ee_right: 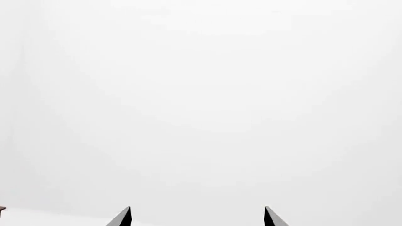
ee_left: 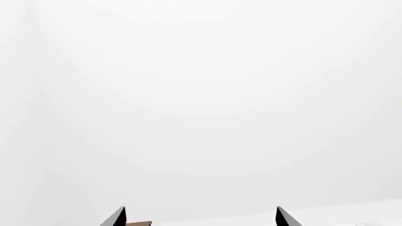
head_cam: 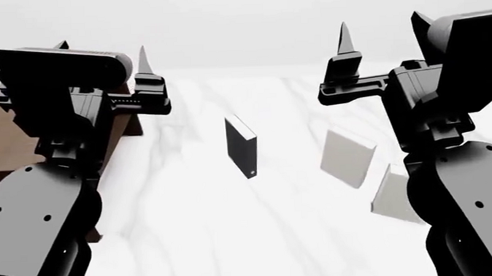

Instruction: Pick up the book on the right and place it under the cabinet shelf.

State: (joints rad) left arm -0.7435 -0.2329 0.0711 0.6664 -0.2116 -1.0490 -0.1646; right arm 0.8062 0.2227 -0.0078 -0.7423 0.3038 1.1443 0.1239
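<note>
The book point(head_cam: 393, 195), pale whitish and nearly square, leans on the white table at the right, partly hidden behind my right arm. The dark brown cabinet point(head_cam: 2, 143) lies at the far left, mostly covered by my left arm; its shelf is hidden. A sliver of brown cabinet point(ee_left: 142, 223) shows in the left wrist view. My left gripper point(head_cam: 102, 52) point(ee_left: 201, 215) is raised, open and empty, pointing at the blank wall. My right gripper point(head_cam: 381, 28) point(ee_right: 197, 215) is raised too, open and empty, well above the book.
A black book point(head_cam: 241, 147) stands upright in the middle of the marbled table point(head_cam: 233, 236). A slightly darker beige-grey book point(head_cam: 347, 156) leans between it and the pale one. Both wrist views show little but white wall.
</note>
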